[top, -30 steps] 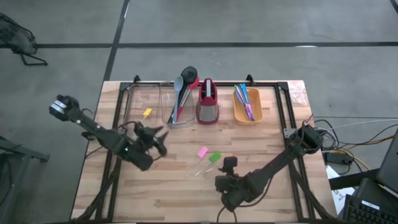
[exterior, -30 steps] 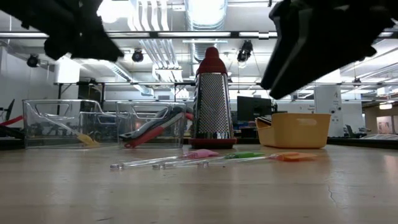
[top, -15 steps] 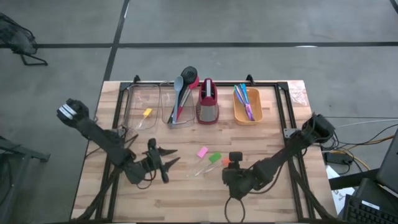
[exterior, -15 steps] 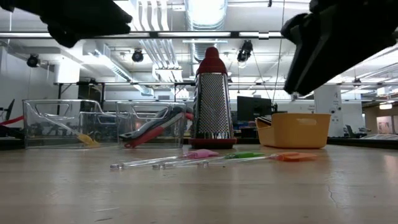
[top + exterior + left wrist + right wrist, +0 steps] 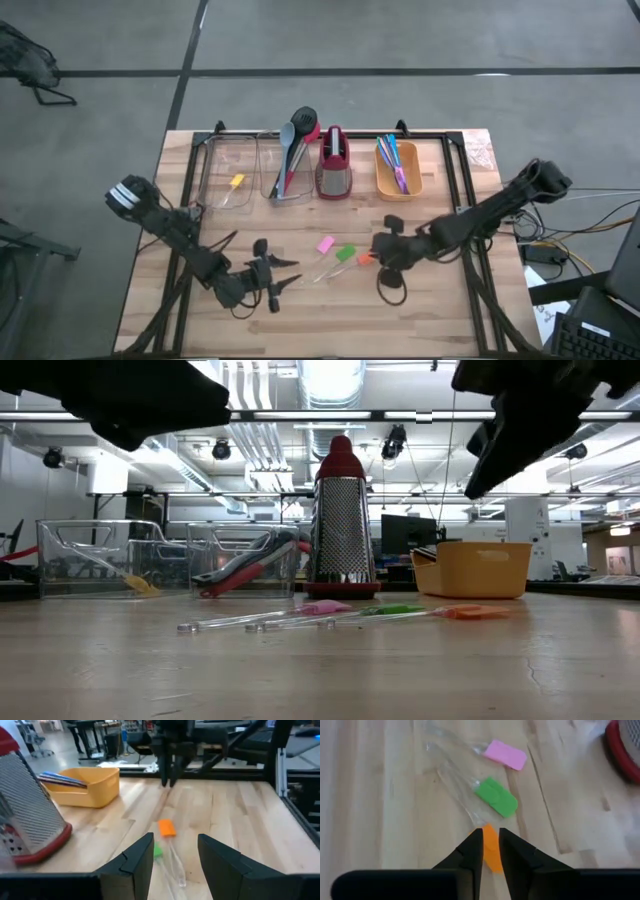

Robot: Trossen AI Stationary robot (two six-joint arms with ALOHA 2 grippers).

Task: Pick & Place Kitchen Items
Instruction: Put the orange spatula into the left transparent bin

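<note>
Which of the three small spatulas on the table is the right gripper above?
The orange spatula: the right gripper hangs right over its head, while the green spatula and pink spatula lie farther off.

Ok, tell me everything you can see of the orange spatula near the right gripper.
The orange spatula is a small flat orange head on a thin clear handle that looks like plastic. It lies flat on the wooden table, next to the green spatula and pink spatula, their clear handles running alongside each other. The right gripper hovers above it, fingers narrowly apart and straddling the orange head in the right wrist view; they do not touch it.
</note>
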